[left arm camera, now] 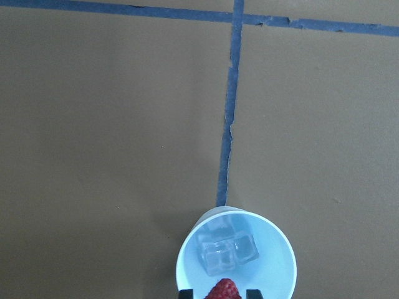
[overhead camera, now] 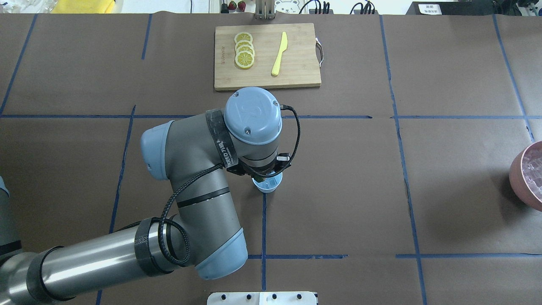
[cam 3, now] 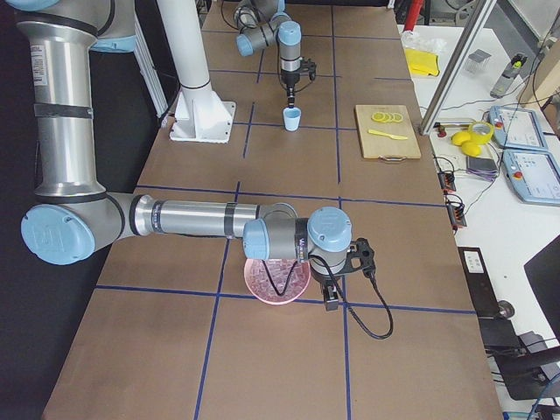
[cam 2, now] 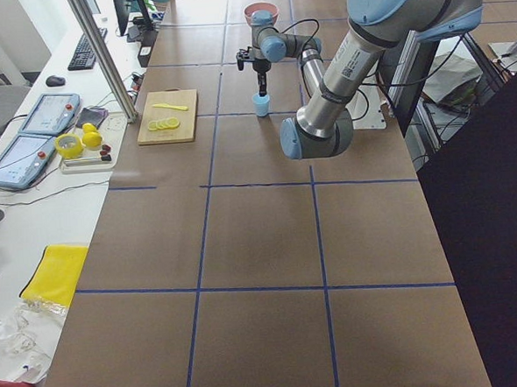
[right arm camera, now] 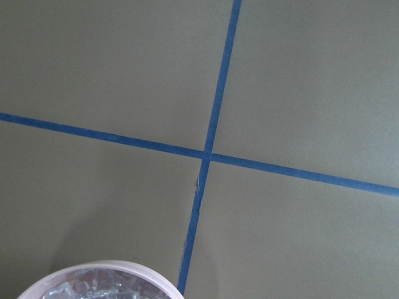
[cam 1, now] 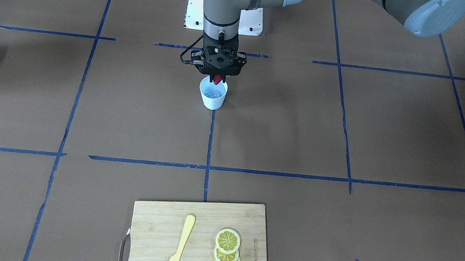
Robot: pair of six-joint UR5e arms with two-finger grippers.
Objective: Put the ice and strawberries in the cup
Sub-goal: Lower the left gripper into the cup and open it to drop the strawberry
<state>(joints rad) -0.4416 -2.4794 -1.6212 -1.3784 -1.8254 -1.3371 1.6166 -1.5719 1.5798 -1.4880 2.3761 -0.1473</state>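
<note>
Over my brown-papered counter point(overhead camera: 338, 190), gridded with blue tape point(overhead camera: 263, 220), the left arm point(overhead camera: 203, 178) reaches in from the left. Its left claw point(cam 1: 218, 78) is clamped on the strawberry point(left arm camera: 222, 290) directly above the cup point(cam 1: 213, 97), which holds two cubes of ice point(left arm camera: 227, 254). Beyond the cup lies a cutting board point(overhead camera: 296, 72) with lemon slices point(overhead camera: 244, 55) and a yellow knife point(overhead camera: 279, 54), and past that a white side counter point(cam 2: 14, 217) with tablets point(cam 2: 27, 146). Far right of the cup sits a pinkish bowl point(overhead camera: 518, 178) of ice, with the right claw point(cam 3: 332, 297) beside it; I cannot tell whether that one is apart or together.
</note>
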